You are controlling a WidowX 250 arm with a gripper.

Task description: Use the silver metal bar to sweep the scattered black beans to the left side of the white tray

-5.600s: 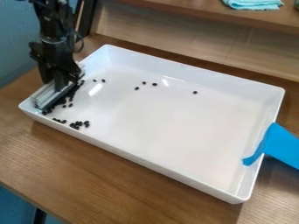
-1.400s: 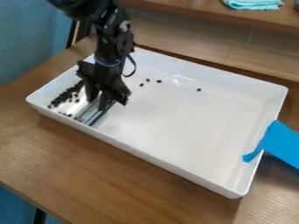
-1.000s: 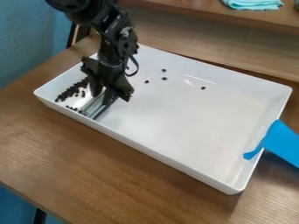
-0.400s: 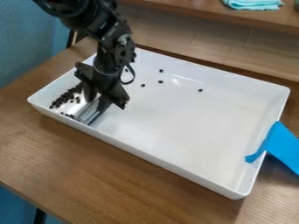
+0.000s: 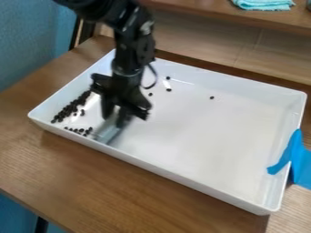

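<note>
The gripper (image 5: 117,114) hangs over the left part of a white tray (image 5: 200,136), shut on a pale grey, flat-edged tool (image 5: 107,131). The tool's lower edge is down at the tray floor, close to the front-left wall. Left of it, a band of small black beans (image 5: 72,107) lies along the tray's left side. A smaller group of beans (image 5: 80,131) lies by the front wall, just left of the tool. Several single beans are scattered toward the back, one of them a loose bean (image 5: 212,97) farther right.
Blue tape (image 5: 291,159) is stuck over the tray's right wall. The tray stands on a brown wooden table (image 5: 121,182). Behind it runs a raised wooden shelf (image 5: 200,13) with a folded turquoise cloth (image 5: 263,4). A blue wall (image 5: 30,41) is at the left.
From the tray's left end, the gripper has moved right with the tool, and just now a little farther right. The tray has shifted slightly to the right, and the tape's loose part has bent.
</note>
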